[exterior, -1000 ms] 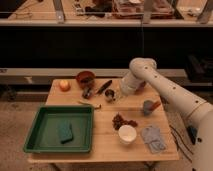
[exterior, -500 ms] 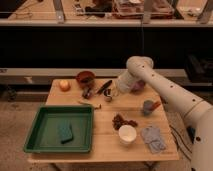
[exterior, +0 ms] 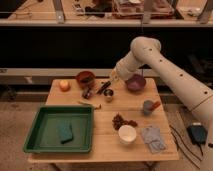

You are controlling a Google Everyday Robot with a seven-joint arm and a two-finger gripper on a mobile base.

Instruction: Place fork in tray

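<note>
Table [exterior: 131, 106] bears fork [exterior: 89, 104] apart from the closed jaws.

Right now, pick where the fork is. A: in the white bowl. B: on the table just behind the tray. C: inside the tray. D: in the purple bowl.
B: the fork lies flat on the table just past the far rim of the tray, outside it; the gripper is shut, farther back over the table's far side.
</note>
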